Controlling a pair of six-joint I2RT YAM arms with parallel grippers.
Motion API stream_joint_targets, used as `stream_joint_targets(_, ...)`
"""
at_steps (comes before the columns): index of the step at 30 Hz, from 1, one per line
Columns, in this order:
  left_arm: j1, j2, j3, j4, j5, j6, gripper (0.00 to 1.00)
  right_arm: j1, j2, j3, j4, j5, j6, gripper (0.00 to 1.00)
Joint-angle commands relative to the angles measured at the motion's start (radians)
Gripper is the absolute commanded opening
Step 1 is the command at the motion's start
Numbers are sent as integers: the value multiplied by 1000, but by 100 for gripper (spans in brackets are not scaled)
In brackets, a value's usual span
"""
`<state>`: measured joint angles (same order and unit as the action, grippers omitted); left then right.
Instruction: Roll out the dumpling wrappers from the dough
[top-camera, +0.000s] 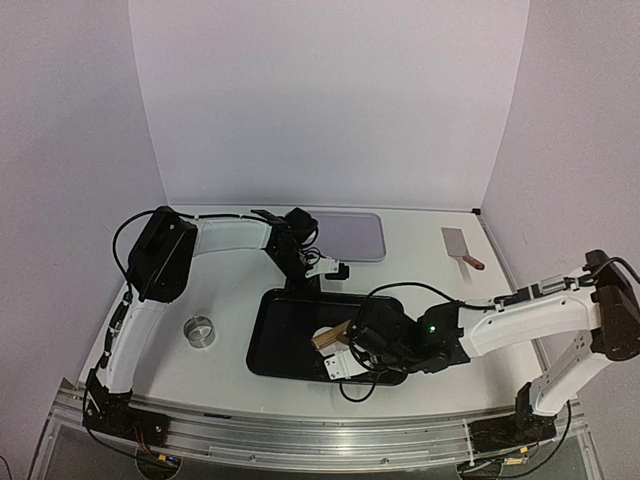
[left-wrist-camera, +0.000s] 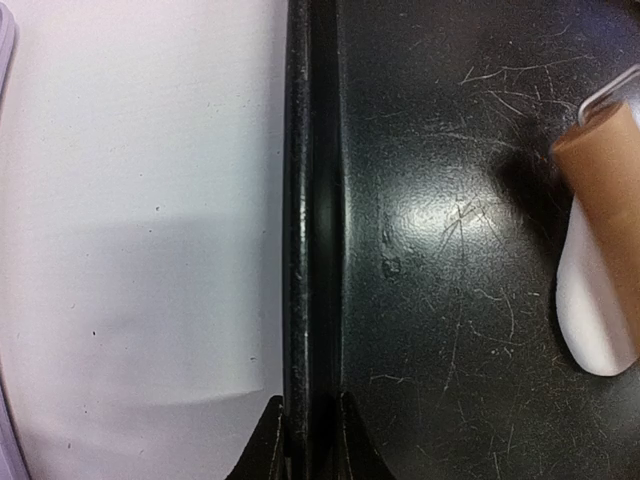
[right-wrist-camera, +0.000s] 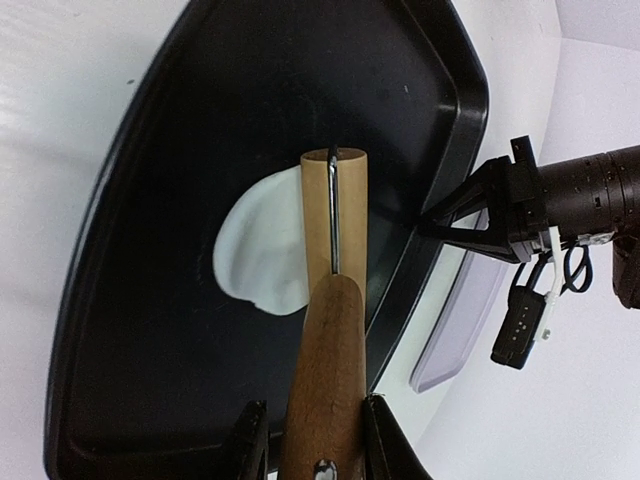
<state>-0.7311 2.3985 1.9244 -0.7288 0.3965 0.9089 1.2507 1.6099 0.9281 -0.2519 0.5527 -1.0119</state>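
Observation:
A flattened white dough sheet (right-wrist-camera: 255, 255) lies in the black tray (top-camera: 290, 350), partly under the wooden roller (right-wrist-camera: 318, 220) of a rolling pin. My right gripper (right-wrist-camera: 312, 440) is shut on the pin's brown handle (right-wrist-camera: 325, 370) and holds the roller on the dough; in the top view it (top-camera: 352, 352) is over the tray's middle. My left gripper (left-wrist-camera: 310, 440) is shut on the tray's far rim (left-wrist-camera: 305, 200), one finger on each side. The left wrist view also shows the dough (left-wrist-camera: 595, 310) and the roller end (left-wrist-camera: 600, 150). No round wrappers are in view.
A lavender tray (top-camera: 350, 235) lies behind the black tray. A metal scraper with a brown handle (top-camera: 460, 245) lies at the back right. A small metal ring cutter (top-camera: 201, 330) stands left of the black tray.

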Motion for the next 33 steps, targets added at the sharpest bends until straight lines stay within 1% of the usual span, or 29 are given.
stream_joint_targets(1,6,60,-40,22,-114,1,0,-5,7,-115,-436,-221,-20,0)
stream_joint_targets(9,6,53,-47,18,-125,6,0,-25,198,20,-332,-263,-67,0)
stream_joint_targets(11,7,51,-47,18,-126,9,0,-25,193,16,-333,-259,-50,0)
stream_joint_targets(13,8,50,-45,19,-127,13,0,-22,149,-33,-342,-256,-35,0)
stream_joint_targets(16,10,56,-38,20,-130,16,0,-5,74,-88,-414,-237,-7,0)
stream_joint_targets(18,10,57,-32,20,-130,16,0,2,43,-98,-458,-233,15,0)
stream_joint_targets(20,11,57,-31,20,-127,16,0,3,32,-99,-468,-227,11,0)
stream_joint_targets(23,11,56,-34,18,-128,15,0,-1,96,-63,-440,-237,-14,0)
stream_joint_targets(28,12,49,-39,16,-135,19,0,-21,228,29,-330,-237,-58,0)
stream_joint_targets(30,12,50,-36,16,-141,24,0,-22,247,40,-325,-233,-50,0)
stream_joint_targets(33,14,51,-27,14,-144,27,0,-13,192,-5,-338,-237,-18,0)
